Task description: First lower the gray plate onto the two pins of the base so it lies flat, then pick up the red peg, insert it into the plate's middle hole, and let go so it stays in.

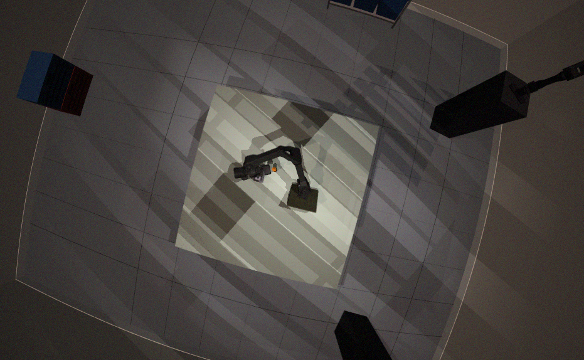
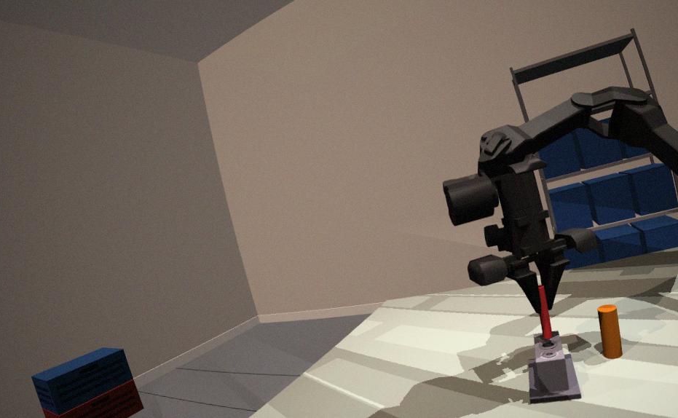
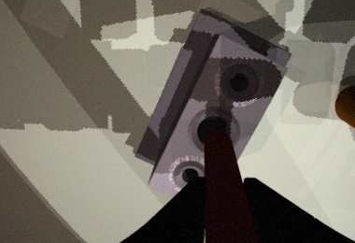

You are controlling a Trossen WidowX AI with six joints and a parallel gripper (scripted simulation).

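Observation:
My gripper (image 2: 545,309) (image 3: 223,188) is shut on the red peg (image 2: 546,326) (image 3: 221,155) and holds it upright with a slight lean. The gray plate (image 2: 537,358) (image 3: 187,139) lies on the base (image 2: 572,381) (image 3: 173,88) and looks flat. The peg's lower end is at the plate's middle hole, over its near side in the wrist view. Whether the tip is just above the hole or at its mouth I cannot tell. Most of the peg is above the plate. The top-down view hides the peg and fingertips under the arm.
An orange cylinder (image 1: 274,169) (image 2: 610,332) (image 3: 347,107) stands upright to the right of the base in the exterior view. Shelving with blue bins (image 2: 569,207) stands in the background. Striped shadows cross the table (image 1: 258,241).

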